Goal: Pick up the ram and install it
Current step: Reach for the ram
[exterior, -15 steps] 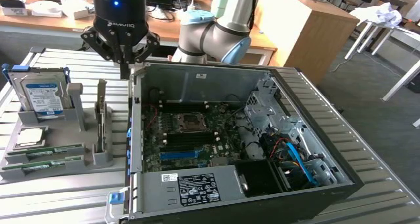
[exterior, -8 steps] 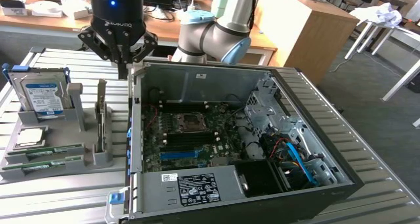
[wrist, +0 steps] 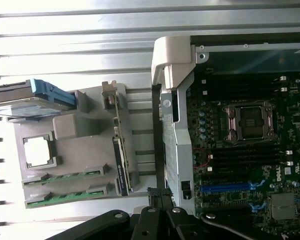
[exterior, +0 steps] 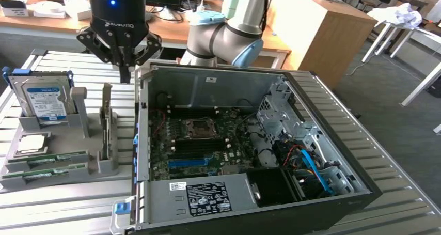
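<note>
The slatted counter [exterior: 62, 206] carries the open computer case [exterior: 206, 85], with the grey holder [exterior: 102, 167] just beside the case's open side. The gripper [exterior: 125, 76] hangs above the case's rim, nearest the holder, fingers clenched on nothing. The ram [exterior: 47, 159] stands on edge in the holder's front slots, nearest the exterior camera. A clean pick likely needs the fingers spread and squared across the stick's long edges. The upright card [exterior: 107, 119] and the case rim leave little room.

The exterior view's top edge is cutting off the tool [exterior: 125, 72] and the arm [exterior: 231, 31]. The grey holder [exterior: 96, 167] is hiding the lower edges of the ram [exterior: 47, 159]. The case label [exterior: 206, 198] is showing print too small to read.
</note>
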Available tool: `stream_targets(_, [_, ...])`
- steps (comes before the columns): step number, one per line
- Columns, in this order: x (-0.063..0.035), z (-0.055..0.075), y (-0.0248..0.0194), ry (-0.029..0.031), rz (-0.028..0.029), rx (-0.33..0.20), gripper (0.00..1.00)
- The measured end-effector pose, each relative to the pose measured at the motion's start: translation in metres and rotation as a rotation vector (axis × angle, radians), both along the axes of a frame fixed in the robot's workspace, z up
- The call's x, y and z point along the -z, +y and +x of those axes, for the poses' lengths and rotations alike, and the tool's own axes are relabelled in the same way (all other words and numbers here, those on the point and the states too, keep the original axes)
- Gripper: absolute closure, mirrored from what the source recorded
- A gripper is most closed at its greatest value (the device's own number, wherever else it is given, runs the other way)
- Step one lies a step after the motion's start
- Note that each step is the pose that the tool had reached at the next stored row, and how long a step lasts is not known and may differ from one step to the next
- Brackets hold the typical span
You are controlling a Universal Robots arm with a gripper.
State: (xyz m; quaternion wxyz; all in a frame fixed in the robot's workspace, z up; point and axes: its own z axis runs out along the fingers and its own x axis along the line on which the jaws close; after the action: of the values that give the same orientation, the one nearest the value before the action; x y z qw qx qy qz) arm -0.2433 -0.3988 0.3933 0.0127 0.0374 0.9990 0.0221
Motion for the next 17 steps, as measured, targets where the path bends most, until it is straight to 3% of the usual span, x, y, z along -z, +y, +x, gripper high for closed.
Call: stream_targets(17, [0.0,-0.0095,0.0,0.0,0.0,0.0,0.89])
